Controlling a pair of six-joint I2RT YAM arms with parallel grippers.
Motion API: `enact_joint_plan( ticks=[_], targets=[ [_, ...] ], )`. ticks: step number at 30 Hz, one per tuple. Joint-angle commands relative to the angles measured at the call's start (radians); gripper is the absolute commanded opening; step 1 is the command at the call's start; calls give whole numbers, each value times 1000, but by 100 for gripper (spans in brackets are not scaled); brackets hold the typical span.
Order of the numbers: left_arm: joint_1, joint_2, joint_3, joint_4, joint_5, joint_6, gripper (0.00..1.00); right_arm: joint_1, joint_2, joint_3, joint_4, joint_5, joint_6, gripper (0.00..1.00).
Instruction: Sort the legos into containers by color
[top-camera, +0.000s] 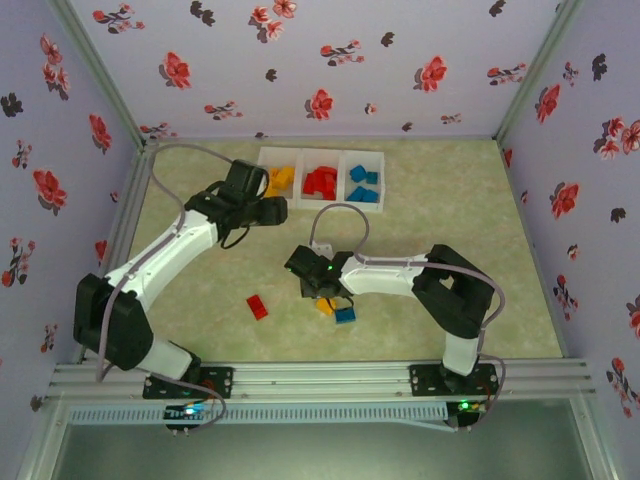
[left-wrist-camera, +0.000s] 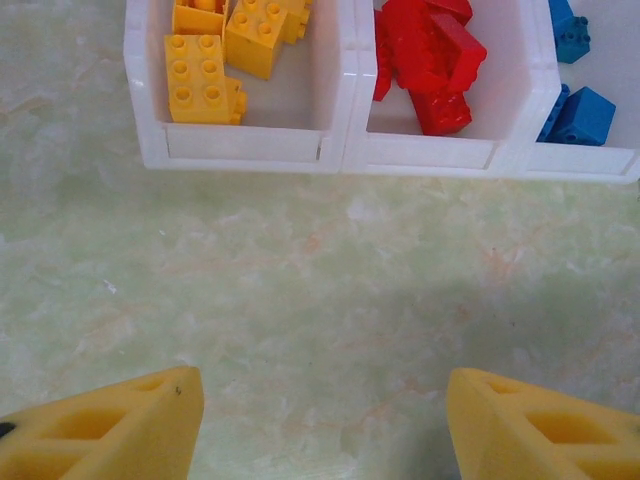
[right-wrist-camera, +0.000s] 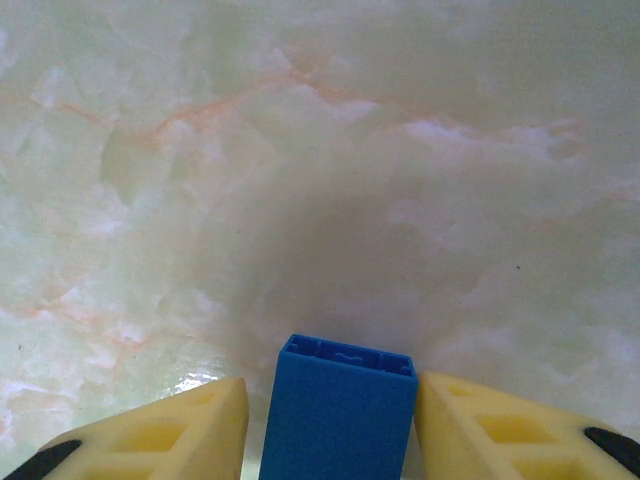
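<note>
A blue brick is between the closing jaws of the right claw; the left claw is spread wide before the white bins.

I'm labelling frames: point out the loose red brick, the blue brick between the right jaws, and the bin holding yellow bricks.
loose red brick (top-camera: 257, 307), top external view, middle of its top face.
blue brick (right-wrist-camera: 338, 420), right wrist view, middle of its near side.
yellow bin (left-wrist-camera: 243, 146), left wrist view, its front wall.
</note>
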Motion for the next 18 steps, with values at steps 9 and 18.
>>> enact_joint_plan(
  ticks=[9,18],
  targets=[
    [-5,-45,-13,-25,-20,20,66,19,27,37,-77,73,-31,40],
    [-6,-86,-25,-33,-19,20,66,-11,-15,88,-89,116,-135,35]
  ],
)
